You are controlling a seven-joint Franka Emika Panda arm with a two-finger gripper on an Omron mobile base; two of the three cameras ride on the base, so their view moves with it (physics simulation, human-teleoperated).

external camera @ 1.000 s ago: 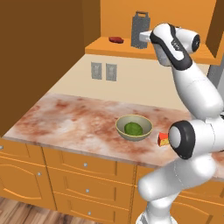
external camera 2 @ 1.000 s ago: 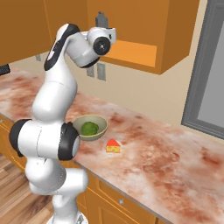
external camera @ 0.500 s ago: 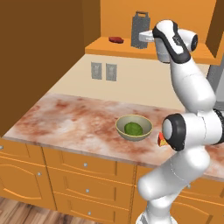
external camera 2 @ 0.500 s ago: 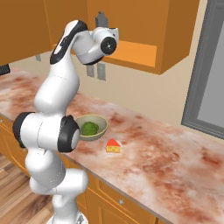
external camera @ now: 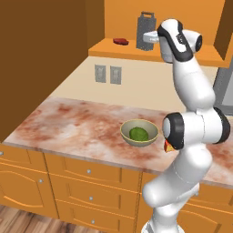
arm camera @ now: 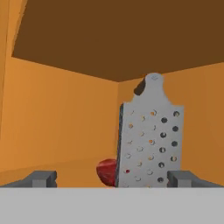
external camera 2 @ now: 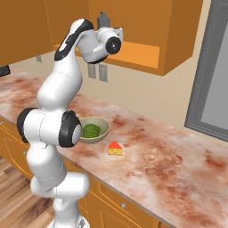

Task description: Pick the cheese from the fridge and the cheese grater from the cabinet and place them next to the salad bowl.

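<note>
Closer now, released claw (arm camera: 112, 178) frames cheese grater (arm camera: 148, 140); right view reveals cheese (external camera 2: 115, 149).

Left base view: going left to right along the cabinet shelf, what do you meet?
Flat red item → cheese grater, standing upright → open gripper at the grater's right side, with the arm's white wrist behind it.

Cheese (external camera: 169, 146) mostly behind the arm
</note>
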